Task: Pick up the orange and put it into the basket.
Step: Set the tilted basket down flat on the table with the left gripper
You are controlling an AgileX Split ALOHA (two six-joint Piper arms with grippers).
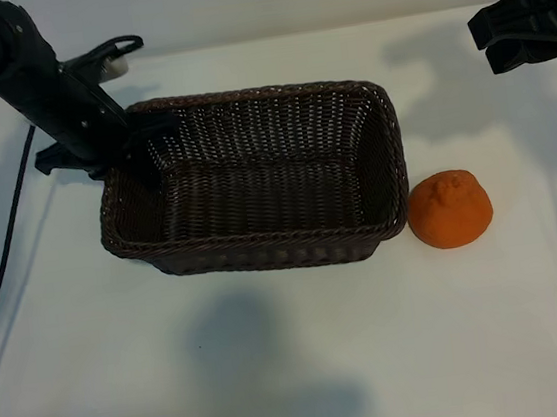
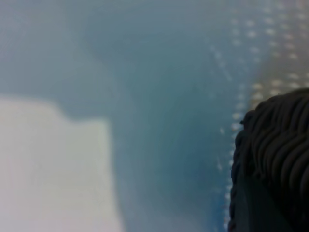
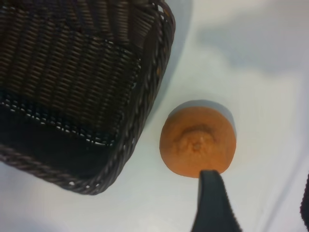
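Observation:
The orange (image 1: 449, 209) lies on the white table just right of the basket (image 1: 263, 250), close to its near right corner. It is stem dimple up in the right wrist view (image 3: 198, 142), apart from the basket's rim (image 3: 149, 96). My right gripper (image 1: 489, 44) hangs high at the back right, open, with nothing between its fingers. One dark finger (image 3: 212, 203) shows just short of the orange. My left gripper (image 1: 127, 155) sits at the basket's far left corner, closed over the braided rim (image 2: 275, 159).
A black cable (image 1: 6, 250) runs down the table's left side. The white tabletop (image 1: 277, 370) stretches in front of the basket and round the orange. The basket holds nothing.

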